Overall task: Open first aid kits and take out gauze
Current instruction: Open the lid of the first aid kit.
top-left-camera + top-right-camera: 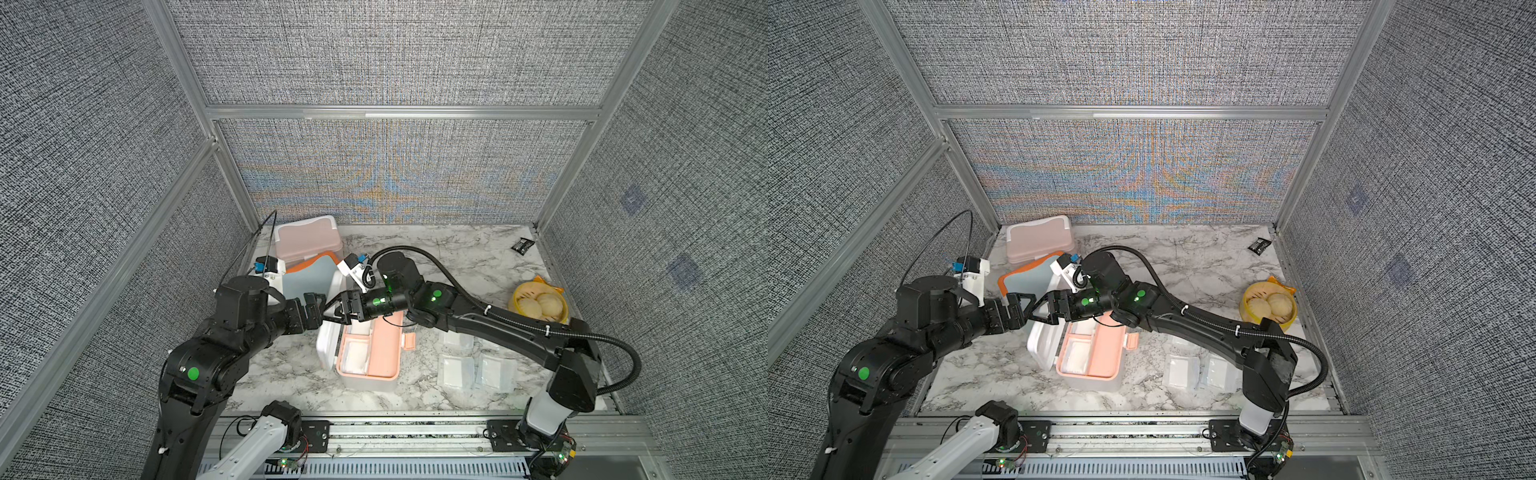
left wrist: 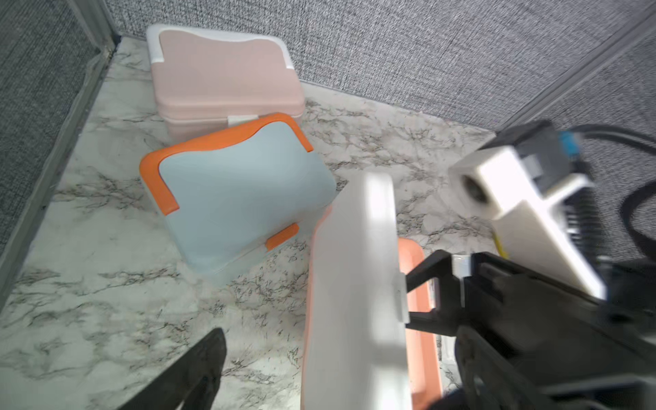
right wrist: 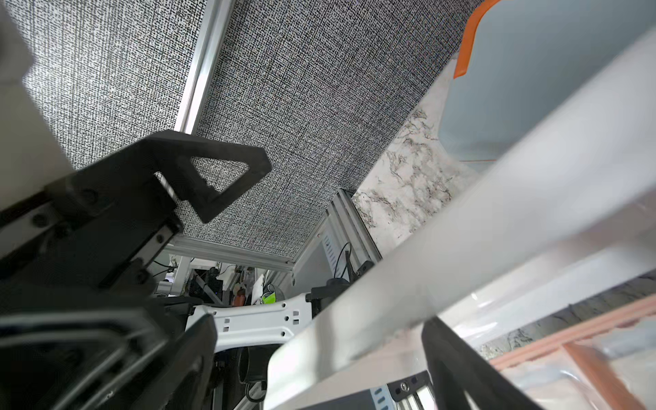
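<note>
Peach-and-white kit is open; both grippers spread. Gauze judged light, slippery; packet edge is being advised.

Grey woven fabric wall panels fill the upper part and both sides of both top views, held in a silver aluminium frame whose horizontal bar crosses the upper middle. The lower back panel shows a rainbow shimmer at centre frame. Below it lies a white marble-patterned tabletop with grey veins, evenly lit. Along the bottom edge runs a ribbed silver aluminium rail.
</note>
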Available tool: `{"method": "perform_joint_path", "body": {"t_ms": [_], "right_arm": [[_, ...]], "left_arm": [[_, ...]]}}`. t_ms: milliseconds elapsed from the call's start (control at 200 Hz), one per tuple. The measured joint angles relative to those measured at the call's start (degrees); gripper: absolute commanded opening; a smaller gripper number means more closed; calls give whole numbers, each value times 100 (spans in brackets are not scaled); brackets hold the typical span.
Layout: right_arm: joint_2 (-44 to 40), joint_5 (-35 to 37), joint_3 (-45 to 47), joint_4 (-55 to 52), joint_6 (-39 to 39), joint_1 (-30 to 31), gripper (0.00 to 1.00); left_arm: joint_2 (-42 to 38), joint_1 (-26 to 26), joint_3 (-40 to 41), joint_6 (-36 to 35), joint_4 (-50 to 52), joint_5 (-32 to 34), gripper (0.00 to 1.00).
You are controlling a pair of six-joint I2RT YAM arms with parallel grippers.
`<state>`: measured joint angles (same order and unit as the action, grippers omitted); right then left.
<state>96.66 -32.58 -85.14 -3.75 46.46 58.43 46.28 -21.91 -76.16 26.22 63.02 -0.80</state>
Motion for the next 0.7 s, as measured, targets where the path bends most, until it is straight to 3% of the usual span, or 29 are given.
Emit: {"method": "perform_joint_path", "body": {"t_ms": [360,520,695], "right_arm": [[-979,352,1300,-22,-175,-243,99],[-1379,645,1836,-20,-127,-444,99],[-1613,1491,1989,-334,144,-560,99]], "left_arm": [[-153,31,295,85,2,267,99],[20,31,376,-37,-129,-302,100],[328,31,577,-175,-321,-905,99]]}}
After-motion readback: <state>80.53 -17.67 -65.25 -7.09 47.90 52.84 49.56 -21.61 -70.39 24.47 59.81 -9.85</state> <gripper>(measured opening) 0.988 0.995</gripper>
